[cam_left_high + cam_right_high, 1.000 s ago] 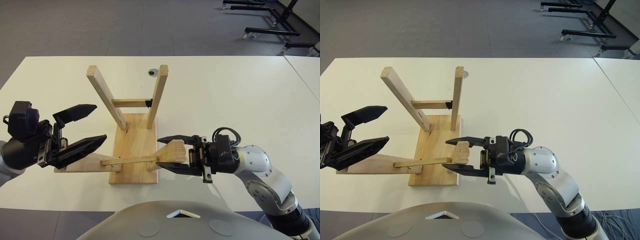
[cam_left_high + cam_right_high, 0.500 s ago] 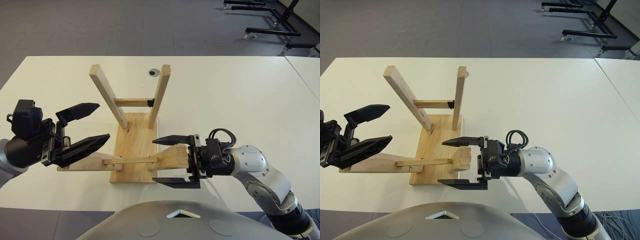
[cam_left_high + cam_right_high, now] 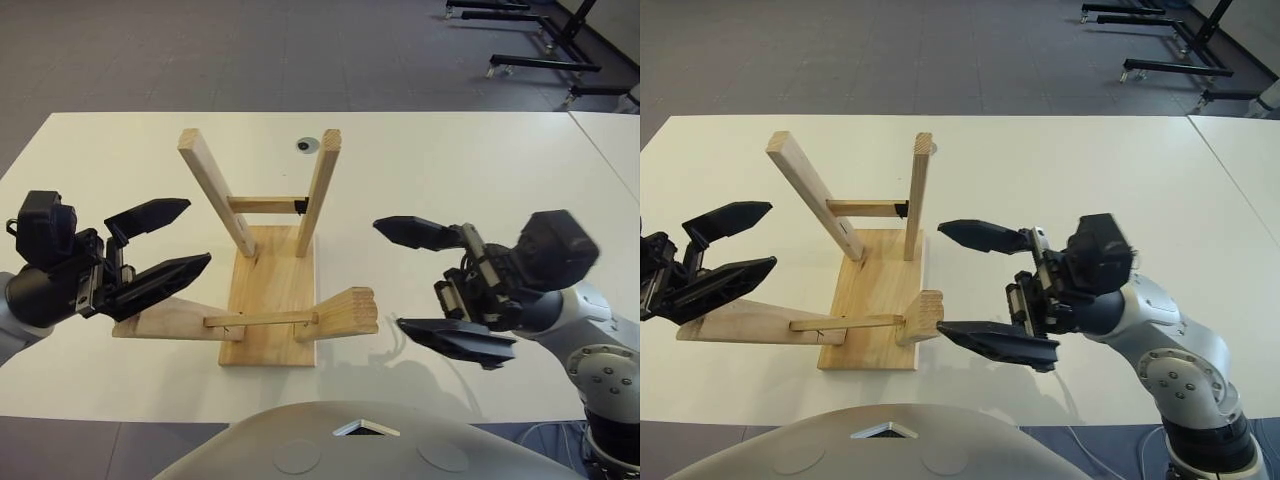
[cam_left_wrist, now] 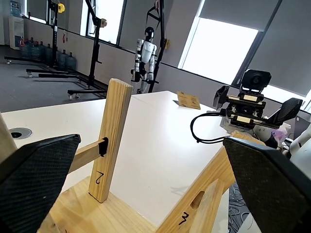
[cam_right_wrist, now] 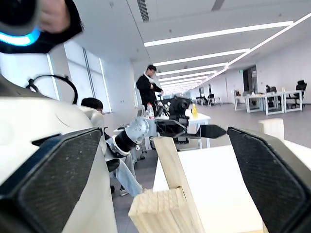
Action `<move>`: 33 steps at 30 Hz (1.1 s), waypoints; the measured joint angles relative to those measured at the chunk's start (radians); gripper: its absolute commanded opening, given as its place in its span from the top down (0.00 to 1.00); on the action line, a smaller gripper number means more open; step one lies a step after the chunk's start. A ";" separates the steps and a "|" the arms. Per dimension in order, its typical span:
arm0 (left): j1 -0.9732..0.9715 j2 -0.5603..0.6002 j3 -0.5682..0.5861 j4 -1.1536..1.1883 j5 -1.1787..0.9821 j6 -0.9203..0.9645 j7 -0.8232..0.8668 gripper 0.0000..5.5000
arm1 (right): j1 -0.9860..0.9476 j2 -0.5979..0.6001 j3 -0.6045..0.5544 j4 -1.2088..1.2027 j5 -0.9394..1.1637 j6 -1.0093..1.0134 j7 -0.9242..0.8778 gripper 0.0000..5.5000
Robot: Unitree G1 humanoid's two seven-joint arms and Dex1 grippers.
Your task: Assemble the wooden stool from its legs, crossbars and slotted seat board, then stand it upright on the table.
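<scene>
White table (image 3: 450, 160) — stool (image 3: 270, 275) between left gripper (image 3: 199, 231) and right gripper (image 3: 387, 274), both agape; leg slot (image 4: 197, 199) wrist-close.

White table (image 3: 480, 160) on grey floor (image 3: 250, 50), black wheeled frames (image 3: 540, 65) beyond, bright windows (image 4: 218, 53), strip lights (image 5: 214, 35).

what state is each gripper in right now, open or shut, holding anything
left gripper: open, holding nothing
right gripper: open, holding nothing
</scene>
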 measured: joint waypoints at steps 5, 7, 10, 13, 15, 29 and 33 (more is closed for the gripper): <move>-0.131 0.003 -0.021 0.050 -0.045 0.007 0.018 0.02 | -0.095 0.047 -0.048 0.086 0.065 -0.004 -0.062 0.14; -0.172 0.010 -0.028 0.082 -0.049 0.013 0.012 0.02 | -0.130 0.081 -0.047 0.136 -0.005 -0.024 -0.087 0.14; -0.230 0.098 -0.119 0.142 0.085 0.018 -0.105 0.02 | -0.143 0.101 -0.020 0.167 -0.094 -0.027 -0.065 0.14; -0.276 0.144 -0.268 0.170 0.244 0.004 -0.229 0.02 | -0.157 0.110 0.022 0.188 -0.159 -0.016 -0.015 0.14; -0.324 0.144 -0.320 0.168 0.298 -0.014 -0.258 0.02 | -0.169 0.100 0.055 0.202 -0.205 0.005 0.045 0.14; -0.291 0.023 -0.411 -0.094 0.319 -0.015 -0.091 0.02 | -0.372 0.015 0.129 0.339 -0.274 0.191 0.308 0.14; -0.266 0.001 -0.433 -0.125 0.324 -0.015 -0.048 0.02 | -0.405 0.013 0.155 0.362 -0.305 0.221 0.341 0.14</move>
